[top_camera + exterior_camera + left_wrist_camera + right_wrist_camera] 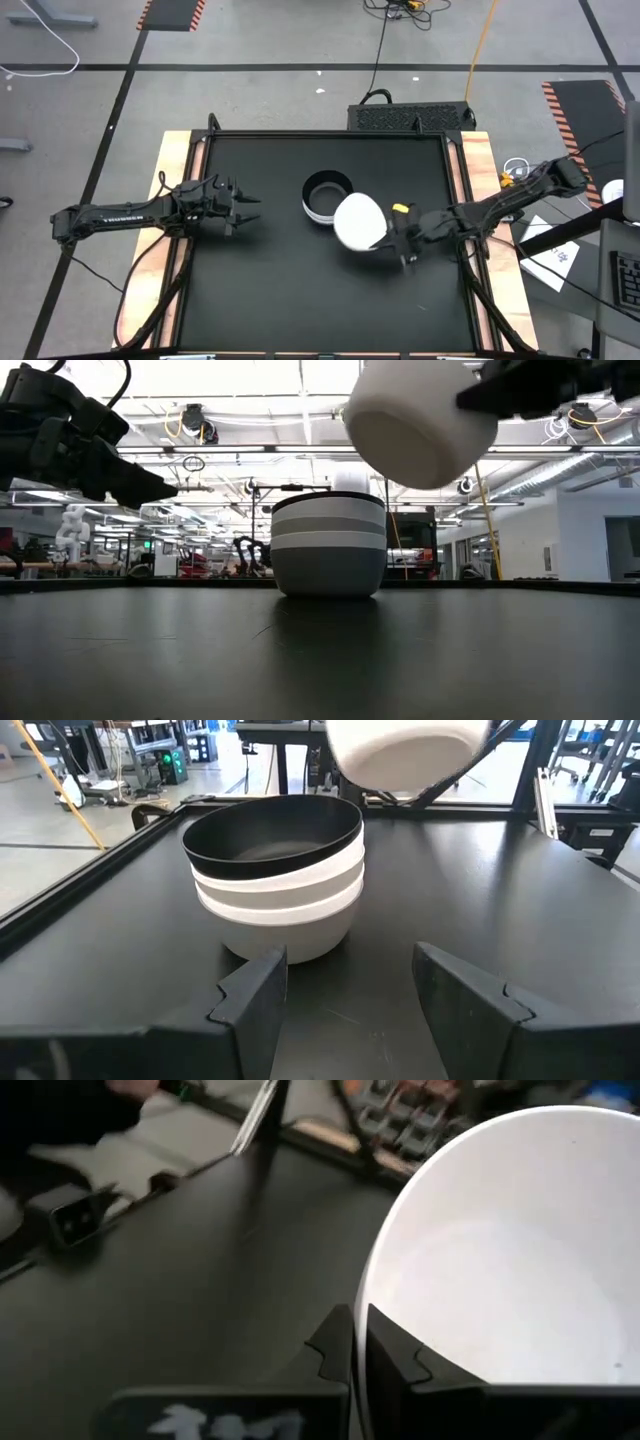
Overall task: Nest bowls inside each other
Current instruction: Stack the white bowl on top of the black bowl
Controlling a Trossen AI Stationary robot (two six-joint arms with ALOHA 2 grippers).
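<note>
A black counter (260, 290) carries one stack of nested bowls (326, 195) near its middle, standing upright with the open side facing up. The low view shows banded rims: black on top, then light grey, white and grey below; the exact number in the stack cannot be told. One more white bowl (360, 221) hangs in the air just beside the stack, tilted. The right pincer (398, 238) grips its rim, one finger inside and one outside. The left pincer (245, 208) hovers well apart from the stack, over the counter's left part, with its fingers spread open and empty. White lettering on the left arm (110, 212) is too small to read.
</note>
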